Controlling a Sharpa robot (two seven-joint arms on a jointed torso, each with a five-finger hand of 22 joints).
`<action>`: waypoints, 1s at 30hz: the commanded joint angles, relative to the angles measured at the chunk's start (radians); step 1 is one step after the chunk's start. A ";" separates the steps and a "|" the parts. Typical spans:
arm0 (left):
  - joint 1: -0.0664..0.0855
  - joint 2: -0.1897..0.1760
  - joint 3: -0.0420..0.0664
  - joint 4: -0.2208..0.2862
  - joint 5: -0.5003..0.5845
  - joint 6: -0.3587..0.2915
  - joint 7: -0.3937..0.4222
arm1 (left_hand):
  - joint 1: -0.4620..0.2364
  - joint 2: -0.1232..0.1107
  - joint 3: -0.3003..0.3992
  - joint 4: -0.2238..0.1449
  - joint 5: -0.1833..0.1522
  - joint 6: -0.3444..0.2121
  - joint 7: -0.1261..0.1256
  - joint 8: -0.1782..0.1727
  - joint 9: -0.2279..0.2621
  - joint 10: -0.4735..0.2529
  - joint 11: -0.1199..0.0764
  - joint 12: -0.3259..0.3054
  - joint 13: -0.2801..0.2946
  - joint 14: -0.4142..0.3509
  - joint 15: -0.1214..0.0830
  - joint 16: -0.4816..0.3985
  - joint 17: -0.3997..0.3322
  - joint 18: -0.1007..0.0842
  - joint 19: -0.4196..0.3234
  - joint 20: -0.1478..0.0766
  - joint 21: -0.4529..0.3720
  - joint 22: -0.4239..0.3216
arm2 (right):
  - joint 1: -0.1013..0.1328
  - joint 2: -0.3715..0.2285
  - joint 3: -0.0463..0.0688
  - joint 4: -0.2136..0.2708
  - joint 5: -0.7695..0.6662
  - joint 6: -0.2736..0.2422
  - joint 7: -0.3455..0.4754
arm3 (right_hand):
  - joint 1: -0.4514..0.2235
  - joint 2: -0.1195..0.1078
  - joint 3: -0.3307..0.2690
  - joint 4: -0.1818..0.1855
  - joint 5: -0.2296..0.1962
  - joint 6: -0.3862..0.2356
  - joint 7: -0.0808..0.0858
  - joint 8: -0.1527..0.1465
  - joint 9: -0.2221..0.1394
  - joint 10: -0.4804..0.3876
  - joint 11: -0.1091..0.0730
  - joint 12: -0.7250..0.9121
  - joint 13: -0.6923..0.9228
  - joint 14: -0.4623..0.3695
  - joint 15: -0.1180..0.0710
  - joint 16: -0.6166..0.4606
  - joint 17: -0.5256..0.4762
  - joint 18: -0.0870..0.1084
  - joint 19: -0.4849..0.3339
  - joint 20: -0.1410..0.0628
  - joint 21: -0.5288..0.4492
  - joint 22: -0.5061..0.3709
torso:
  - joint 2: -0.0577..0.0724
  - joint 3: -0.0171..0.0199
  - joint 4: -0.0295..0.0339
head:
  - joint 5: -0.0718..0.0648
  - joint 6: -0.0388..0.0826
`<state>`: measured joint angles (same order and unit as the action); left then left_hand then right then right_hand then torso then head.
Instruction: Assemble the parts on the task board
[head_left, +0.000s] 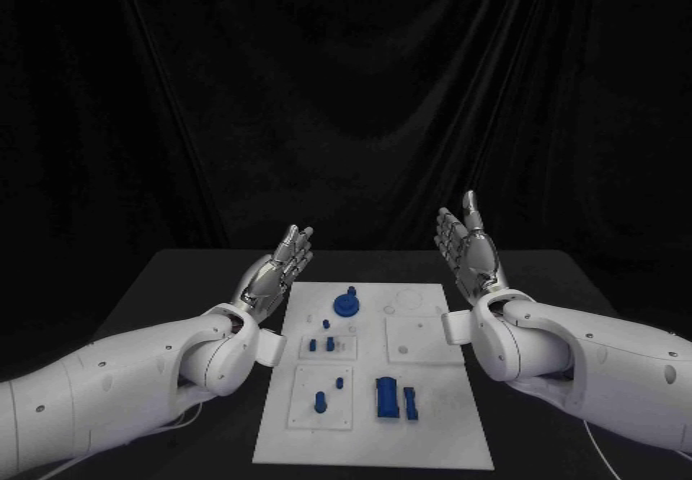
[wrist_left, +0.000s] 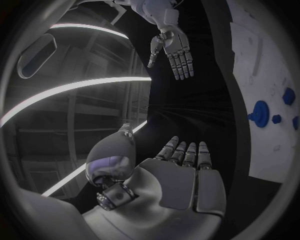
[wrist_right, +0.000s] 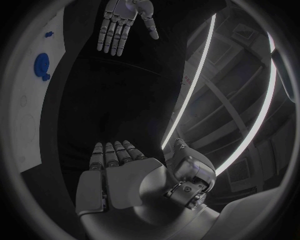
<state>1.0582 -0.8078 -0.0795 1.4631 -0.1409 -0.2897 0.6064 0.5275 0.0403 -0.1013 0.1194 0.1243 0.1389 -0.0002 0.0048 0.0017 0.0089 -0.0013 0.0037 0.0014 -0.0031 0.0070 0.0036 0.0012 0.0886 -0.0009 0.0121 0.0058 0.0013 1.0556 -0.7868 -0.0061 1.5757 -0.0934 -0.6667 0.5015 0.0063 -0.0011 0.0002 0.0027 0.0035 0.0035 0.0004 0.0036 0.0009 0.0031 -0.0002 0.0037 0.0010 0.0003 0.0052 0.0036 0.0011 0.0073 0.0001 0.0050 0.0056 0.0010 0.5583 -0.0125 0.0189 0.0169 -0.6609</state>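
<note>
The white task board (head_left: 433, 440) lies in the middle of the black table. On it sit several blue parts: a round one (head_left: 348, 302) near the far end, small pegs (head_left: 320, 344) in the middle, and a block (head_left: 388, 396) with a smaller piece (head_left: 411, 404) beside it near the front. My left hand (head_left: 277, 271) is raised above the table at the board's left side, fingers straight and close together, holding nothing. My right hand (head_left: 467, 246) is raised at the board's right side, palm facing inward, also empty. The left wrist view shows my left hand (wrist_left: 178, 175), the round part (wrist_left: 259, 114) and my right hand (wrist_left: 172, 47).
Black table surface (head_left: 188, 280) runs around the board on all sides, with a dark curtain behind. Both white forearms reach in above the table toward the board's long edges. The right wrist view shows my right hand (wrist_right: 119, 175), my left hand (wrist_right: 122, 22) and the board's edge (wrist_right: 25, 120).
</note>
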 joint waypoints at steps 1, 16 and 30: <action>-0.003 0.008 0.018 0.032 0.079 -0.244 -0.042 | -0.173 -0.040 0.101 -0.039 -0.041 -0.044 0.000 -0.005 -0.002 -0.009 0.001 -0.004 -0.001 0.003 -0.007 -0.004 -0.001 -0.089 0.001 -0.012 -0.006 -0.001 | -0.005 0.007 0.006 -0.006 0.093 -0.103 0.018 | -0.006 0.001 0.000 -0.003 -0.004 -0.003 0.000 -0.004 -0.001 -0.003 0.000 -0.004 -0.001 0.000 -0.005 -0.004 -0.001 -0.007 0.000 -0.005 -0.006 -0.001 | -0.011 0.0095 -0.0144 | -0.011 0.040; -0.008 0.028 0.080 0.107 0.141 -0.480 -0.086 | -0.338 -0.040 0.101 -0.119 -0.124 -0.139 0.000 -0.005 -0.002 -0.009 0.001 -0.004 -0.001 0.003 -0.007 -0.004 -0.001 -0.089 0.001 -0.012 -0.006 -0.001 | -0.006 0.007 0.006 -0.006 0.093 -0.103 0.019 | -0.006 0.001 0.000 -0.003 -0.004 -0.003 0.000 -0.004 -0.001 -0.003 0.000 -0.004 -0.001 0.000 -0.005 -0.004 -0.001 -0.007 0.000 -0.005 -0.006 -0.001 | -0.014 0.0125 -0.0189 | -0.017 0.061; -0.008 0.028 0.080 0.107 0.141 -0.480 -0.086 | -0.432 -0.040 0.101 -0.119 -0.124 -0.139 0.000 -0.005 -0.002 -0.009 0.001 -0.004 -0.001 0.003 -0.007 -0.004 -0.001 -0.089 0.001 -0.012 -0.006 -0.001 | -0.006 0.007 0.006 -0.006 0.093 -0.103 0.019 | -0.006 0.001 0.000 -0.003 -0.004 -0.003 0.000 -0.004 -0.001 -0.003 0.000 -0.004 -0.001 0.000 -0.005 -0.004 -0.001 -0.007 0.000 -0.005 -0.006 -0.001 | -0.014 0.0125 -0.0189 | -0.017 0.061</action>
<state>1.0509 -0.7818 -0.0013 1.5670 -0.0076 -0.7518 0.5131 0.1126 -0.0004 -0.0010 0.0052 0.0035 0.0035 0.0000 0.0049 0.0015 0.0089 -0.0014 0.0033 0.0016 -0.0031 0.0072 0.0036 0.0008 0.0133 -0.0009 0.0050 0.0059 0.0016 1.0522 -0.7798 -0.0011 1.5696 0.0009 -0.7569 0.5107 0.0064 -0.0011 0.0002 0.0028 0.0037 0.0035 0.0004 0.0036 0.0017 0.0032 -0.0002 0.0039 0.0012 0.0003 0.0053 0.0037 0.0013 0.0074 0.0001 0.0051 0.0056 0.0014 0.5442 0.0000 0.0000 -0.0001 -0.6000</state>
